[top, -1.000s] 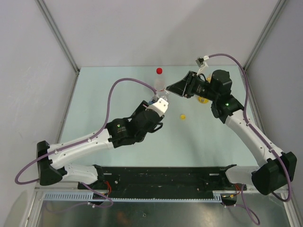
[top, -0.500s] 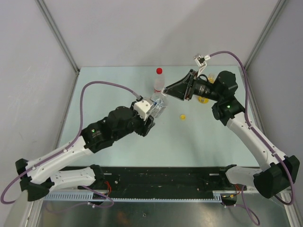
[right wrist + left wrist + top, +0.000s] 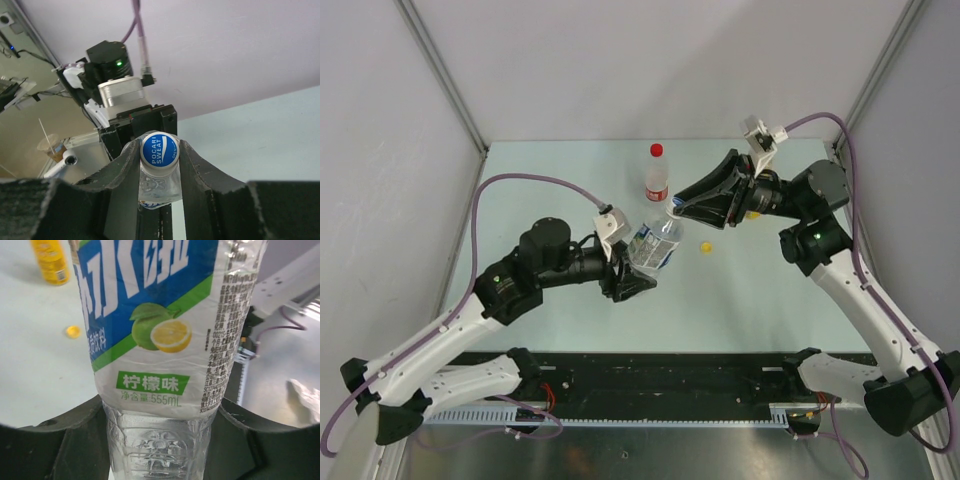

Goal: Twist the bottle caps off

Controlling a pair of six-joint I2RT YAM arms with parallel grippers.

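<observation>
Your left tool (image 3: 632, 275) is clamped on the lower body of the blue-white labelled bottle (image 3: 655, 245), which sits over the middle of the desk (image 3: 520, 180). The bottle's long axis is tilted, and its neck points toward the desk's far right corner, into your right tool (image 3: 677, 208). That tool's fingers (image 3: 127, 165) are closed on the cap (image 3: 159, 149), touching it on both sides. A loose yellow cap (image 3: 705, 246) lies on the desk just right of the bottle. The red-capped bottle (image 3: 657, 178) stands upright near the far edge.

overhead plus wrist close-ups, bottle (image 3: 655, 245) shared
</observation>
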